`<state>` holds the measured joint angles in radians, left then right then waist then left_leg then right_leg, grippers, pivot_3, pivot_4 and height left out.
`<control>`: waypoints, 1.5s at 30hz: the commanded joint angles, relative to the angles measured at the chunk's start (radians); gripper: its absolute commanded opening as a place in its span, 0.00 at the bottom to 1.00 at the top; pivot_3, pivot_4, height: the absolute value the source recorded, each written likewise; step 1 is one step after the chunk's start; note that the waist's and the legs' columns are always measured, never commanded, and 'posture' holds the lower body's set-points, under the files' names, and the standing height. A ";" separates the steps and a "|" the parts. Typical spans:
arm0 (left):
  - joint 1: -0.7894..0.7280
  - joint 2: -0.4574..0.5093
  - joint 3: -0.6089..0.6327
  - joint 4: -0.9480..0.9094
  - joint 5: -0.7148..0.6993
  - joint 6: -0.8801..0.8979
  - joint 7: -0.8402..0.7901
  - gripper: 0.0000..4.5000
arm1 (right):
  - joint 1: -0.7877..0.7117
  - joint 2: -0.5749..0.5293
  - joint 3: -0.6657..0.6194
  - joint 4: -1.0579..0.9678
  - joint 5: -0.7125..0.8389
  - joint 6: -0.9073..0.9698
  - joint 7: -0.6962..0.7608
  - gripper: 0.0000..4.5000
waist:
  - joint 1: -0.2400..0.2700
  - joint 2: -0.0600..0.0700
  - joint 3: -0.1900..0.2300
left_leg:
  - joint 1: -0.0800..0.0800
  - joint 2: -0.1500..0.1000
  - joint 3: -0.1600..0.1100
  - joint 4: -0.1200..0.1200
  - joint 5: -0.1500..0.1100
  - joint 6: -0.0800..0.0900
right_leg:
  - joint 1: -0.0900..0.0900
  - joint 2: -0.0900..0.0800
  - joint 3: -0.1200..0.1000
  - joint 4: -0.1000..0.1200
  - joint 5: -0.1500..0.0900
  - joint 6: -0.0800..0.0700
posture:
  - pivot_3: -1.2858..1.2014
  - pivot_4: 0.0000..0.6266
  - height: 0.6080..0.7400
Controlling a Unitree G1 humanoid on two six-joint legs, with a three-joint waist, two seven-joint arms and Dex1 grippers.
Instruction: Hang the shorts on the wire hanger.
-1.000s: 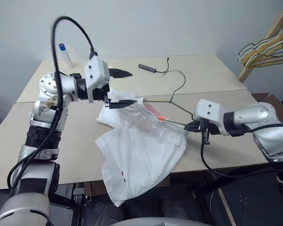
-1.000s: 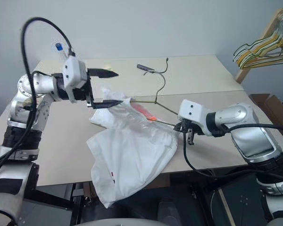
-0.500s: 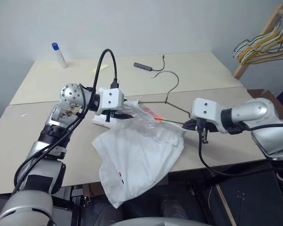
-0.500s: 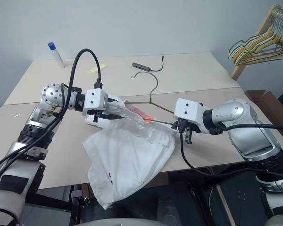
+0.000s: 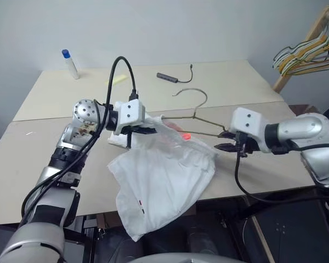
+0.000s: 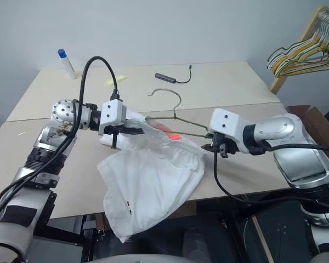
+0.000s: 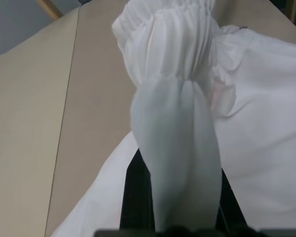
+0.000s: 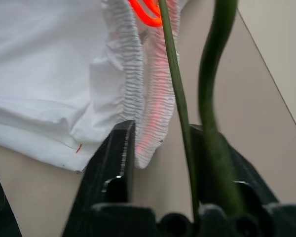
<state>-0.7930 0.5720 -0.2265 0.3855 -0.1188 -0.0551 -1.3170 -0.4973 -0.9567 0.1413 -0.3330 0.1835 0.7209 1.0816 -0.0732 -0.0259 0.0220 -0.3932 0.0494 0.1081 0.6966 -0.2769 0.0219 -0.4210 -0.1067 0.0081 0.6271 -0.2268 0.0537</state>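
Note:
The white shorts (image 5: 164,175) lie crumpled on the table's front half, one leg hanging over the front edge. My left gripper (image 5: 154,129) is shut on their gathered waistband (image 7: 172,44), with fabric bunched between its fingers (image 7: 135,197). The wire hanger (image 5: 194,114) rests across the waistband, its hook pointing toward the far side. Its right corner runs between the fingers of my right gripper (image 8: 160,128), which stand apart, so that gripper (image 5: 225,143) is open around the wire. An orange-red mark (image 5: 185,135) shows on the waistband by the wire.
A white bottle with a blue cap (image 5: 70,63), a yellow note (image 5: 119,79) and a grey cabled adapter (image 5: 167,77) sit at the back of the table (image 5: 252,87). A bunch of coloured hangers (image 5: 310,52) hangs on a wooden rack at the far right.
My left gripper came down from above the table onto the waistband and shut on it. The fingers of my right gripper have parted around the hanger's corner.

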 commanded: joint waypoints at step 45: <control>0.196 0.174 0.034 -0.149 0.051 0.080 0.062 0.00 | 0.075 -0.001 -0.142 0.225 0.166 0.027 -0.160 0.00 | -0.022 0.000 0.000 | 0.004 0.000 0.000 -0.001 0.000 0.000 | 0.002 0.000 0.002 0.001 0.000 0.000 | 0.48 0.00 1.00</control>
<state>-0.5922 0.7066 -0.1984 0.2054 -0.1262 0.0230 -1.2791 -0.4063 -0.9100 0.0403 -0.1378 0.4016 0.7684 0.9342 -0.0949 -0.0258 0.0216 -0.3896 0.0493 0.1083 0.6956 -0.2770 0.0221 -0.4189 -0.1065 0.0102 0.6286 -0.2267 0.0539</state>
